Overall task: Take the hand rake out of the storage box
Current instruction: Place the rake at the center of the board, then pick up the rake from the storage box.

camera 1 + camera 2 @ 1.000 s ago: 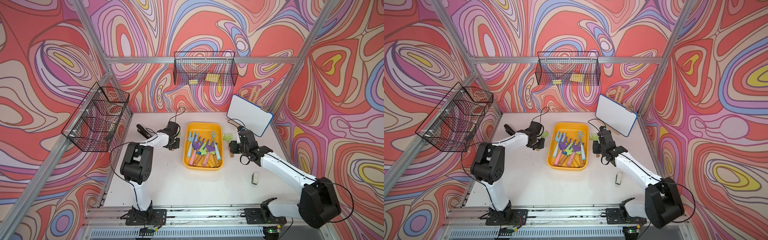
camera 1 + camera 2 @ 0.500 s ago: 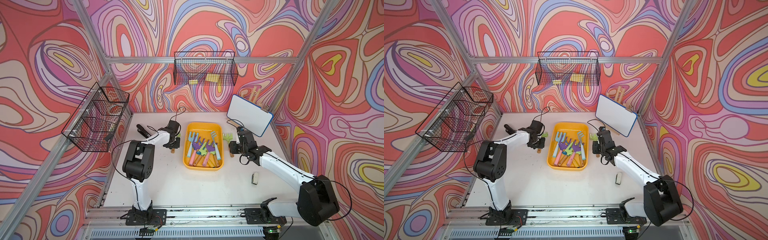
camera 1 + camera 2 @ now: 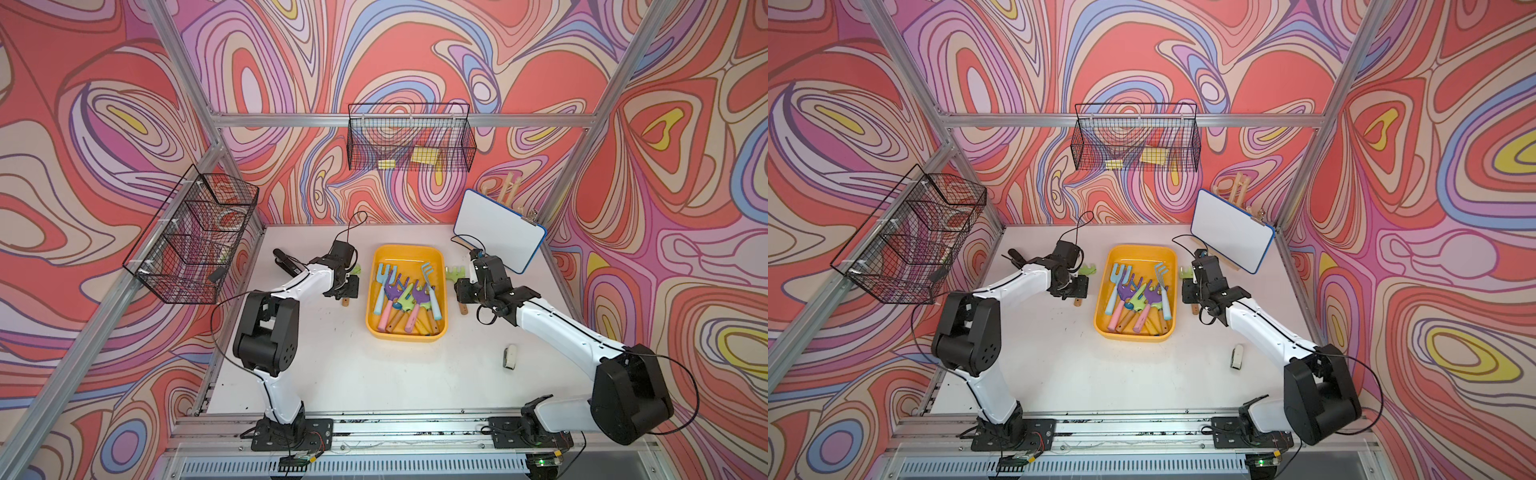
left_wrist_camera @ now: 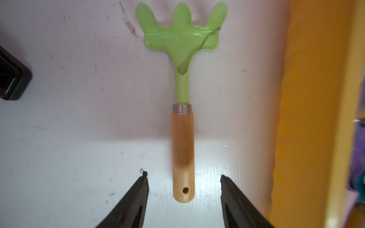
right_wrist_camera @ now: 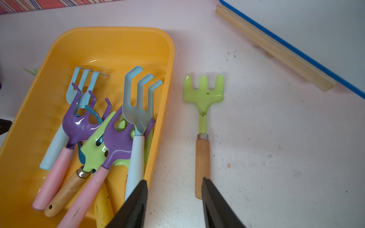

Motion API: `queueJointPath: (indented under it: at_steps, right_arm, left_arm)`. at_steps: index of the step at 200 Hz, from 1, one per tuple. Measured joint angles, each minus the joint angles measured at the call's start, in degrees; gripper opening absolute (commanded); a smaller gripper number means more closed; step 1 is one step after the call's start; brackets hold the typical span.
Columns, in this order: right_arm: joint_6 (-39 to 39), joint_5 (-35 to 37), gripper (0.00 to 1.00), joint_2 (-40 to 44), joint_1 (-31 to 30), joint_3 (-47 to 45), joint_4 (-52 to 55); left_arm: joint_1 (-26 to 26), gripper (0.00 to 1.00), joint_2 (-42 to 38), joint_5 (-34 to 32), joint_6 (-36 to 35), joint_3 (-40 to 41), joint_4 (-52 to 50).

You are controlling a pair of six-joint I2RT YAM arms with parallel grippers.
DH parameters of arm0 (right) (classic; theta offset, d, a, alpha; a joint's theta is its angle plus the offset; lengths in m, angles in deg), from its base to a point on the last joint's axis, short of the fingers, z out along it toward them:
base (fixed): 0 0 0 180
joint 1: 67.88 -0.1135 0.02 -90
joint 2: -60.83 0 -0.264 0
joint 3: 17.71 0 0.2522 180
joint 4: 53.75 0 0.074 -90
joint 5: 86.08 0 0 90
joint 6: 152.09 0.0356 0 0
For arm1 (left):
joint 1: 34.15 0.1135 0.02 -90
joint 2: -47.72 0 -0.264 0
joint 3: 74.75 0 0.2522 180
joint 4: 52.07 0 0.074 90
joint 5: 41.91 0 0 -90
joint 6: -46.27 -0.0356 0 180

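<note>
1. Table point(image 3: 353, 374): white, scuffed, enclosed by walls point(image 3: 415, 62) of swirling red, pink and purple.
2. Outside the storage box point(image 3: 405, 336), just beside it, lies the hand rake point(image 4: 182, 148). The left gripper point(image 4: 183, 175) has its jaws wide, either side of the handle without touching.
3. Jaws of the right gripper point(image 5: 174, 179) stand apart, empty; 1 finger hides the handle end of another green rake point(image 5: 202, 158).
4. The frame edge cuts off a black object point(image 4: 11, 79).

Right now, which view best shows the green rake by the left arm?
Left wrist view: the whole green rake, by the open left gripper. Both top views show only its head and handle end; right wrist, perhaps a sliver.
</note>
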Motion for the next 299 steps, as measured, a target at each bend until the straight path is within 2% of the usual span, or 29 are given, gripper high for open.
queueJointPath:
  at_steps: [57, 81, 116, 172, 198, 244, 299]
  right_arm:
    - [-1.7, -4.8, 0.56, -3.0, -0.5, 5.1, 2.7]
    - [-2.0, -4.3, 0.52, -5.7, -2.4, 9.4, 4.9]
    - [-2.0, -2.1, 0.51, -12.4, -6.1, 16.9, 9.2]
    - [-1.5, 3.2, 0.50, -22.0, -11.2, 26.1, 16.8]
    - [-1.0, 5.4, 0.46, -25.2, -12.8, 29.0, 19.9]
    - [0.5, 9.2, 0.39, -27.7, -14.3, 30.7, 25.2]
    - [1.7, 10.7, 0.38, -30.0, -14.3, 30.9, 28.5]
  left_arm:
    - [-0.2, 0.71, -14.5, 5.6, 0.0, 9.7, 9.2]
    - [-0.7, 0.70, -18.2, 7.8, 0.4, 15.1, 13.8]
    - [-1.2, 0.69, -20.9, 10.0, 0.9, 20.1, 20.5]
    - [-1.2, 0.69, -26.0, 11.7, 1.4, 23.1, 25.3]
    - [-1.2, 0.69, -28.0, 12.0, 1.6, 23.1, 26.2]
    - [-1.2, 0.69, -30.0, 12.0, 2.2, 23.5, 26.1]
    - [-1.2, 0.68, -31.0, 12.0, 2.8, 23.5, 26.1]
